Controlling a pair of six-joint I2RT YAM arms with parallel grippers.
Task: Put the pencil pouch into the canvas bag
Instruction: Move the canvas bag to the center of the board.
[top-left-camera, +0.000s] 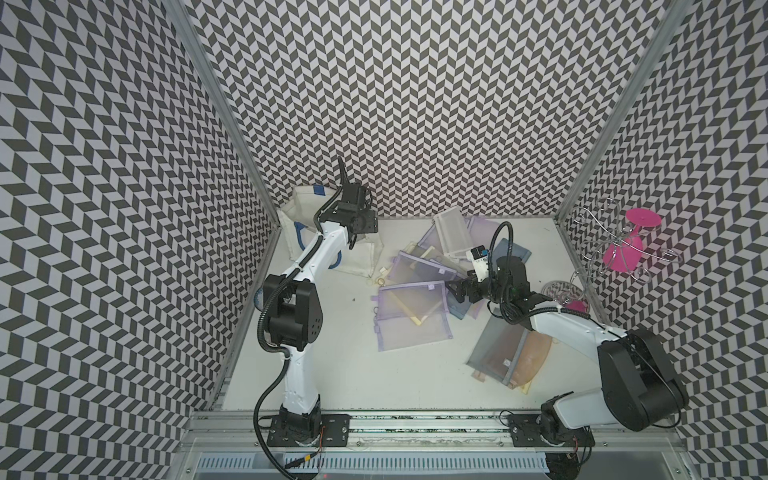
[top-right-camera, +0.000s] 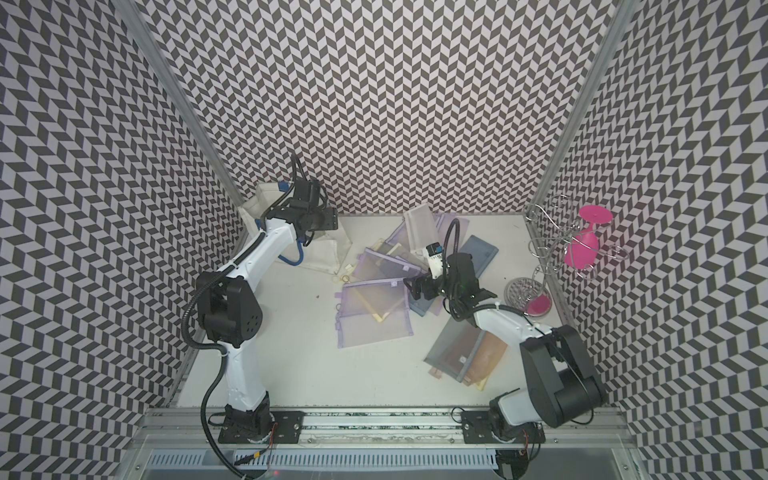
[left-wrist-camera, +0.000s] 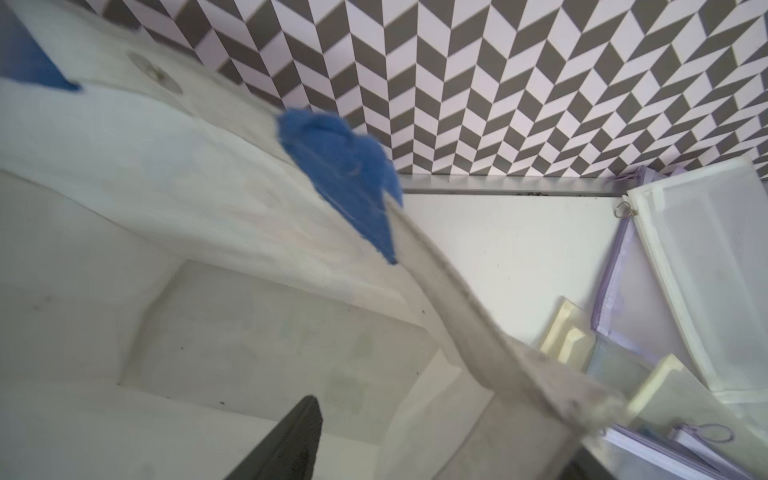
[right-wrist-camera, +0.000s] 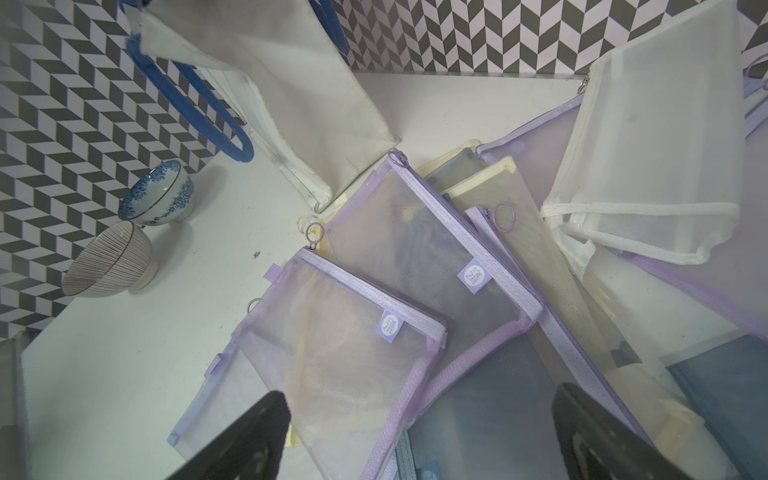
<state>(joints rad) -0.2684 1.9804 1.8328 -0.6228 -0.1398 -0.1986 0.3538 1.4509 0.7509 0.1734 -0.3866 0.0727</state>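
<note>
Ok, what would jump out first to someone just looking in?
The sprawl of pastel mesh pouches across the middle of the table. Then the canvas bag in the far left corner under the left arm, and a pink goblet hanging on the wire rack by the right wall.

Soft, even light, faint shadows; the canvas bag (left-wrist-camera: 208, 195) smears with motion blur in the left wrist view.
</note>
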